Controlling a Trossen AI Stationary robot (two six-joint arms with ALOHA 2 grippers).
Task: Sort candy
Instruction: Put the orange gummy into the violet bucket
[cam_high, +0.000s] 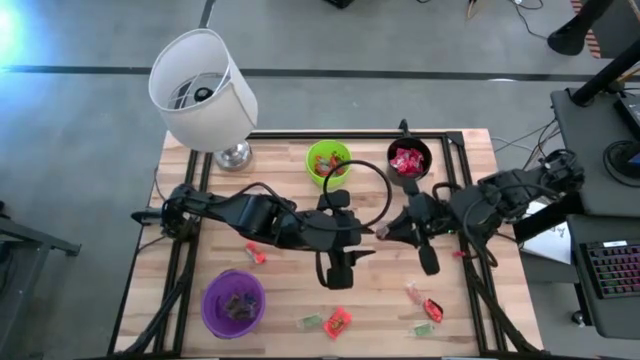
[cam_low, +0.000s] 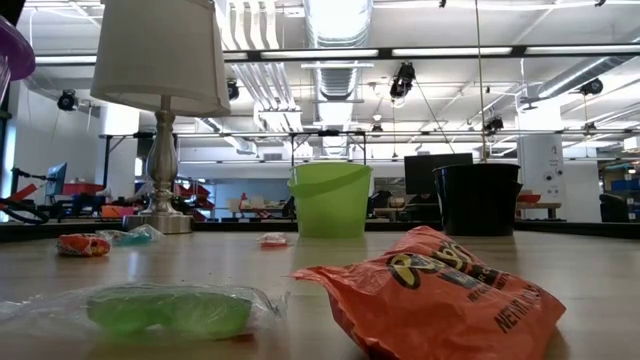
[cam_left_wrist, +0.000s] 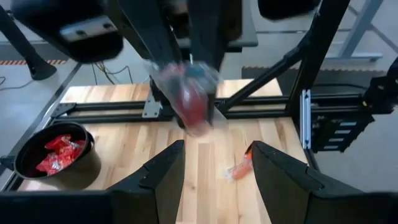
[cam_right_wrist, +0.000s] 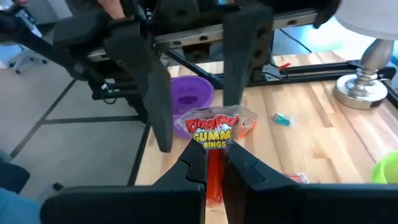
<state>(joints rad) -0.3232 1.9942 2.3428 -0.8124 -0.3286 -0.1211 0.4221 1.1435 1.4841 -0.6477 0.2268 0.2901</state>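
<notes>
Candy transfer under way: our right gripper (cam_right_wrist: 211, 163) is clamped on a gummy ring packet (cam_right_wrist: 213, 129) above mid-table, facing our left gripper (cam_left_wrist: 214, 163), whose fingers stand spread and empty. We judge the packet next goes to our left gripper. Loose candy (cam_high: 338, 320) waits near.

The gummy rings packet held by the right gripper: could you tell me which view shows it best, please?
The right wrist view: the gummy rings packet faces the camera, label readable, pinched in the right gripper. The left wrist view shows it blurred; the high view barely; the low view not at all.
</notes>
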